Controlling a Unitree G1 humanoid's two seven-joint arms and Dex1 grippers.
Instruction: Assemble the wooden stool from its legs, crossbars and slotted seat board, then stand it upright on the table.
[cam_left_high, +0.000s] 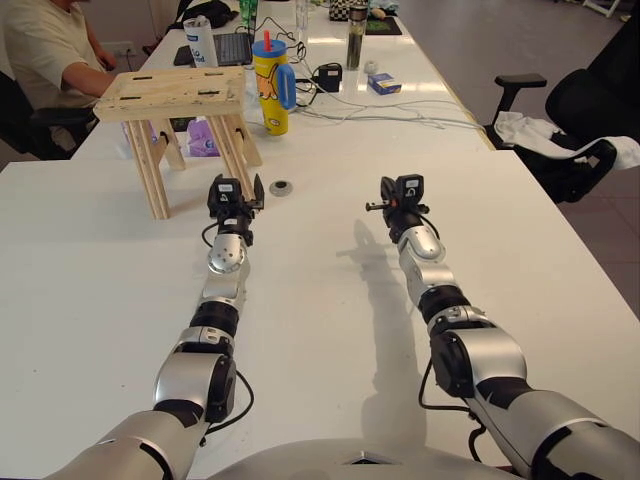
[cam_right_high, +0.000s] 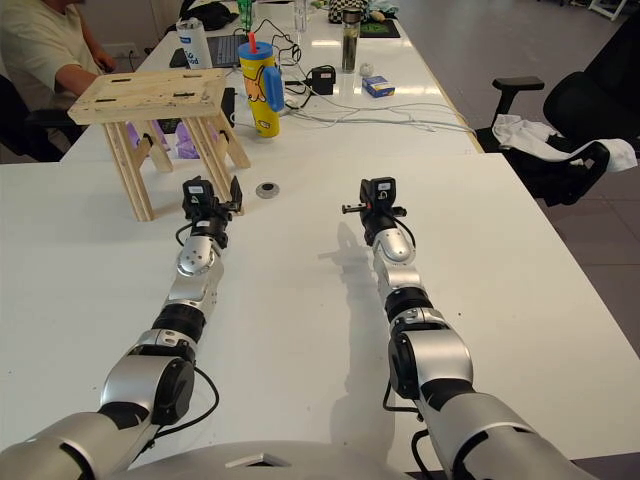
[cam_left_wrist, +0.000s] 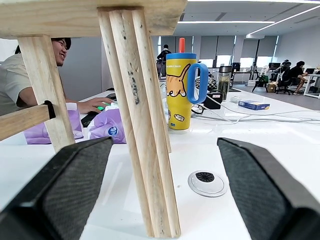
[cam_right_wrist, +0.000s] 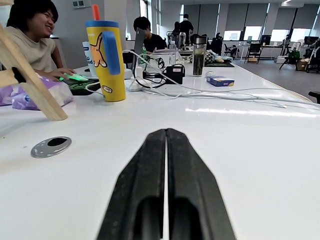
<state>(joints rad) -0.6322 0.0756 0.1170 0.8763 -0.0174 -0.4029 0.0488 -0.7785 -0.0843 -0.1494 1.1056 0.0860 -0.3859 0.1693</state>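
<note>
Farthest left on the white table, the wooden stool stood upright and fully put together. Its slotted seat board was on top, and splayed legs reached down to the tabletop. A crossbar ran between two of the legs. A purple bag lay on the table behind the stool, seen between its legs.

Next, the left gripper rested low over the table, just in front of the stool's near right leg. Its jaws were spread wide. In the left wrist view the two dark padded fingers sat on either side of that leg, with clear gaps between them and the wood, so nothing was held.

Beyond the gripper stood a tall yellow cup with a blue lid and handle, close beside the stool. A round grey grommet was set into the tabletop just to the right of the left gripper.

Further right, well apart from the stool, the right gripper hovered near the table's middle. Its jaws were pressed fully together, and it held nothing.

Behind it, white cables trailed across the far table near a small blue box. At the far right, a black office chair with a white cloth over it stood beside the table.
</note>
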